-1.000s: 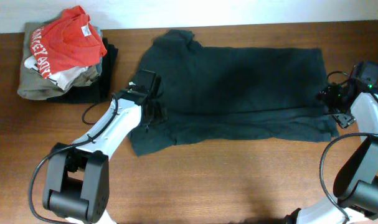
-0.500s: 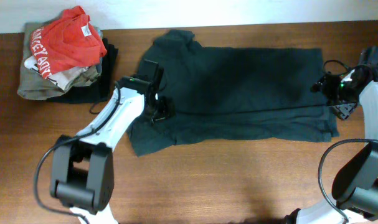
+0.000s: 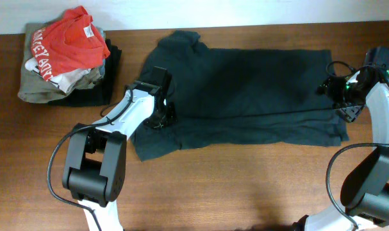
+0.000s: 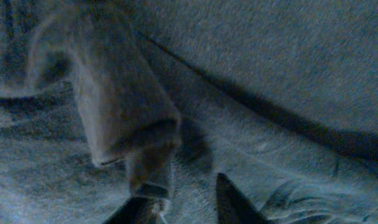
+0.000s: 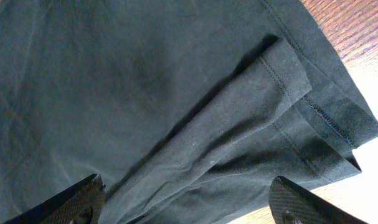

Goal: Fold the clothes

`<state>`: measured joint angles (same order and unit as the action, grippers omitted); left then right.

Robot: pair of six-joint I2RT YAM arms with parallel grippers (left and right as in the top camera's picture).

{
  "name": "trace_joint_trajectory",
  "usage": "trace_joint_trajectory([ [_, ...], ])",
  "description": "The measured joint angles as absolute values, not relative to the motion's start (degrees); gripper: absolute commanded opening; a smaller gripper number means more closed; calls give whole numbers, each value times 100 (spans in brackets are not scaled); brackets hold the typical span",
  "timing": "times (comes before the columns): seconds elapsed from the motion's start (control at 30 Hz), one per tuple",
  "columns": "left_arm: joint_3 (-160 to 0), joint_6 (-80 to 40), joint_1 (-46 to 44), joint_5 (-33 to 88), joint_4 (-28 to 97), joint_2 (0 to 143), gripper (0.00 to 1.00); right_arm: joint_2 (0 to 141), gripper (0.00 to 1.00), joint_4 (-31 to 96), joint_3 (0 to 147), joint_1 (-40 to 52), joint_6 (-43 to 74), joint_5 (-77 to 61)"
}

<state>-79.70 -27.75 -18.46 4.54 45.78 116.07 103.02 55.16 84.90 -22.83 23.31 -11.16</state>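
The clothes [image 3: 245, 90], one dark navy-black T-shirt, lie spread across the middle of the table with the near part folded over in a long crease. My left gripper [image 3: 161, 117] presses down on the shirt's left side, near the sleeve. In the left wrist view its narrow jaws [image 4: 185, 205] are closing on a raised ridge of the cloth [image 4: 126, 112]. My right gripper [image 3: 336, 96] hovers at the shirt's right end. Its wide-open jaws [image 5: 192, 208] straddle the layered hem [image 5: 282, 81] with nothing gripped.
At the back left lies a pile with a red shirt [image 3: 66, 42] on top, a beige-grey garment [image 3: 37, 90] and a black one [image 3: 101, 93] below. Bare brown table [image 3: 245, 186] runs along the front. The table's right edge is near the right arm.
The left gripper has shifted slightly right onto the shirt and its jaws are closing on the cloth. The right gripper has moved a little towards the back, over the shirt's right edge.
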Motion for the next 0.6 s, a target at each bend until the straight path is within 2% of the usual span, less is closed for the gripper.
trace_joint_trajectory([
  [0.03, -7970, -2762, -1846, 454, 4554, 11607, 9, 10302, 88, 5516, 8490, -2283, 2331, -1105],
  [0.13, -7970, -2742, -1846, 454, 4466, 11607, 1, 10302, 88, 5533, 8490, -2283, 2331, -1083],
  [0.33, -8060, -2744, -1846, 633, 4388, 11607, 1, 10302, 86, 5544, 8490, -2283, 2327, -1061],
  [0.6, -8125, -2818, -1846, 821, 3623, 11607, 1, 10302, 85, 5625, 8490, -2283, 2331, -1061],
])
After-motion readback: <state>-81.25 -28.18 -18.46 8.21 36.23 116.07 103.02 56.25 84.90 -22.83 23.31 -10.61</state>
